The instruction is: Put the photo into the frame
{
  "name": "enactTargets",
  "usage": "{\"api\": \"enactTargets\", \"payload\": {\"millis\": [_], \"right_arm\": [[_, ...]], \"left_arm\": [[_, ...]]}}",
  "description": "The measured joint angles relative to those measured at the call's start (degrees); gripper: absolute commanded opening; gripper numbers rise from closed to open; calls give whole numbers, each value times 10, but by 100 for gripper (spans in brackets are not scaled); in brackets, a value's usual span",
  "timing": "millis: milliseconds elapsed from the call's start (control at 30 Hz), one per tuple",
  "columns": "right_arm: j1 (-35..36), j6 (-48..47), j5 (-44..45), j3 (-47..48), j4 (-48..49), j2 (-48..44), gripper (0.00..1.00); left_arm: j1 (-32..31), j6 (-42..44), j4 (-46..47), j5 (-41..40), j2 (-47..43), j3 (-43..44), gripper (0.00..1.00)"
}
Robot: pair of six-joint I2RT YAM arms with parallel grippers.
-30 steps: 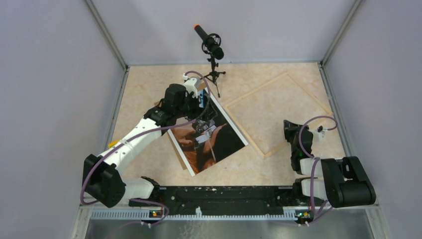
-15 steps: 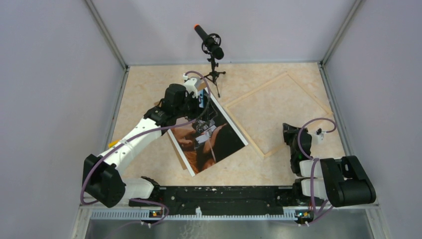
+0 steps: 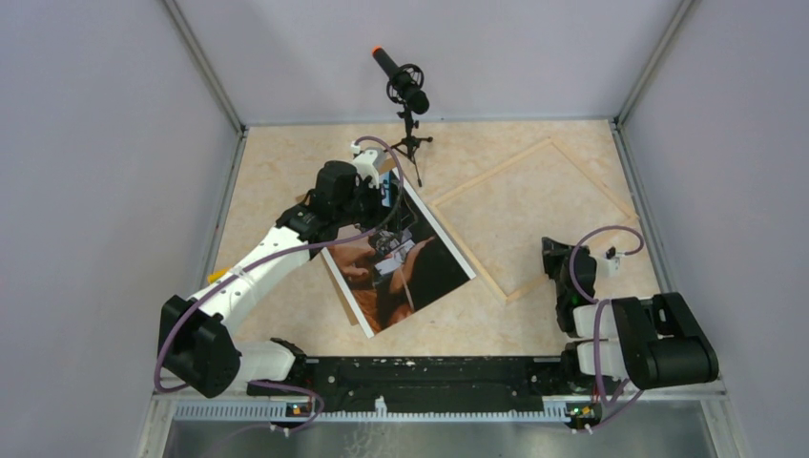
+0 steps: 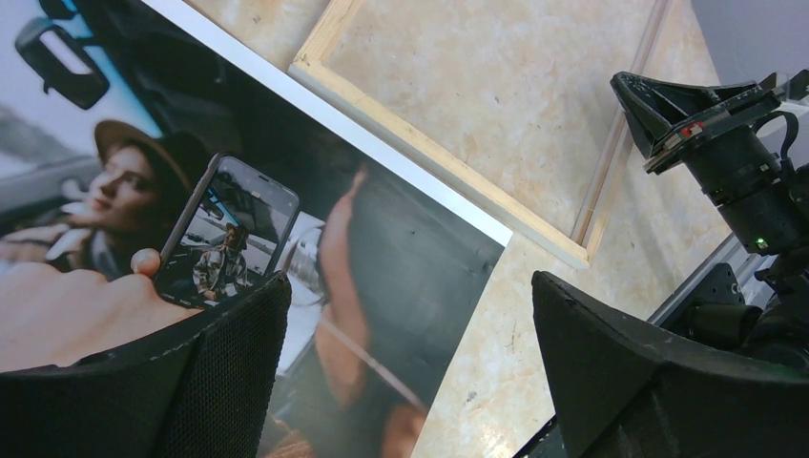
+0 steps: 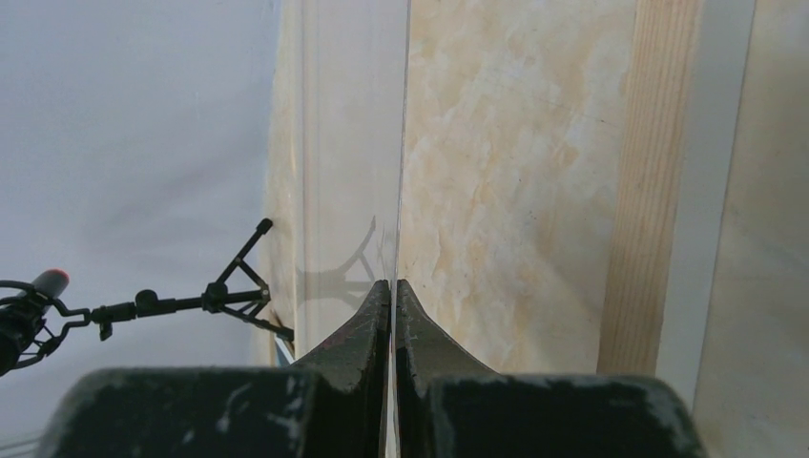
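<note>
My right hand (image 3: 555,256) sits closest to the arm bases, and its jaws are pressed fully together. In its wrist view the fingertips (image 5: 392,291) meet in a single seam with the edge of a thin clear sheet between them. One pale wood rail of the frame (image 5: 658,191) runs just to the right of those tips, over the marbled bench (image 5: 506,172).

Farther out and to the left, my left hand (image 4: 408,286) hovers above the photo (image 4: 363,239). Its jaws are as wide apart as they go and it holds nothing. The two dark fingers (image 4: 219,372) stand well apart, with the print showing in the gap. The photo (image 3: 401,262) lies flat and picture side up on the bench (image 3: 277,172), turned at an angle. It lies under this hand and stretches from there back toward the bases. It shows a woman in a hat and a phone held up.

To the right of the left hand, the photo's white margin runs just beside a rail of the frame (image 4: 439,162). I cannot tell whether the photo's corner touches or overlaps that rail. The frame (image 3: 489,171) lies flat on the bench between my two hands, with bare bench showing inside it, so the photo is not in it.

Beyond the left hand, a microphone (image 3: 405,91) stands on a small tripod by the back wall.
</note>
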Motion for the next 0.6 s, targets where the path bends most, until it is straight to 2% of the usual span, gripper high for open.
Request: {"api": "enactTargets", "payload": {"millis": [600], "right_arm": [[0, 10, 4, -15, 19, 11, 0]], "left_arm": [[0, 0, 0, 3, 0, 0, 99]]}}
